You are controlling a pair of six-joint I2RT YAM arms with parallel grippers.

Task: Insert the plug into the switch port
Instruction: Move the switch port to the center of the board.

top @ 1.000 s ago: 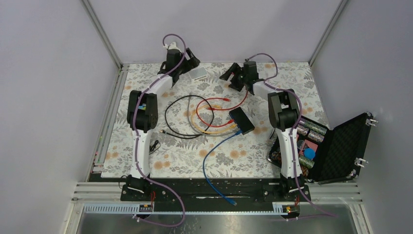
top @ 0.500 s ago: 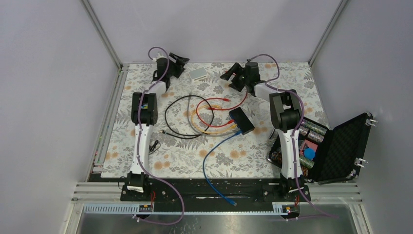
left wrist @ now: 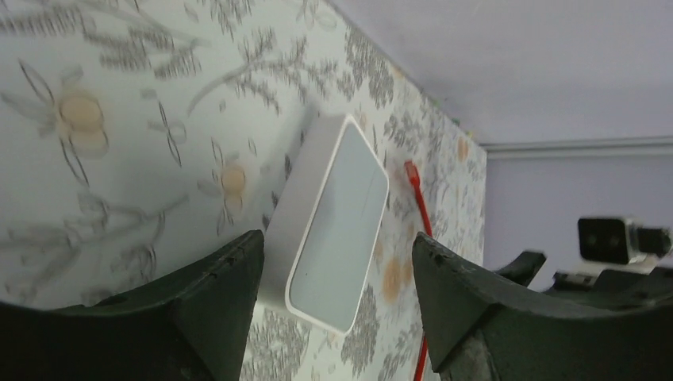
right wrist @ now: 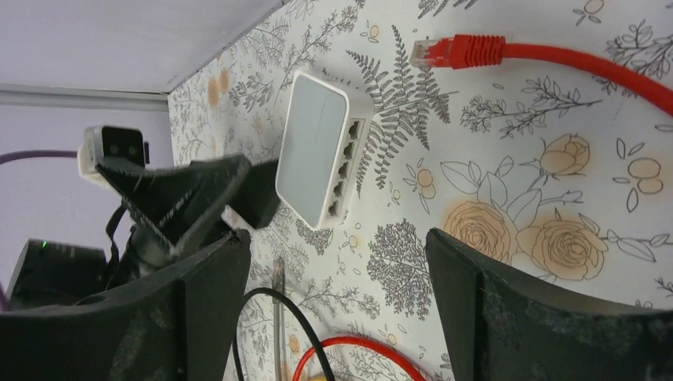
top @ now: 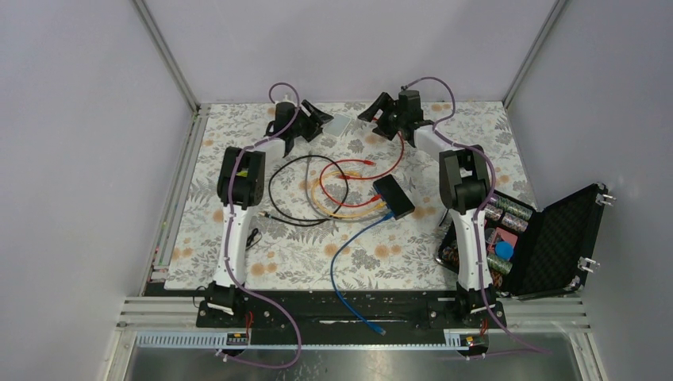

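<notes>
Red plug (right wrist: 456, 50) lies just beside the white box (right wrist: 317, 155), well apart from the black switch (top: 394, 197) mid-table, so the right gripper (right wrist: 337, 254), jaws apart, should pinch it squarely behind its head; the left gripper (left wrist: 335, 242), also apart, faces that box

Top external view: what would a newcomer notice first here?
A tangle of coloured cables loops across the middle of the table beside the flat black box. At the far edge, the left pincer and right pincer, both open, face each other across a small white box. An open black case sits at the right.
</notes>
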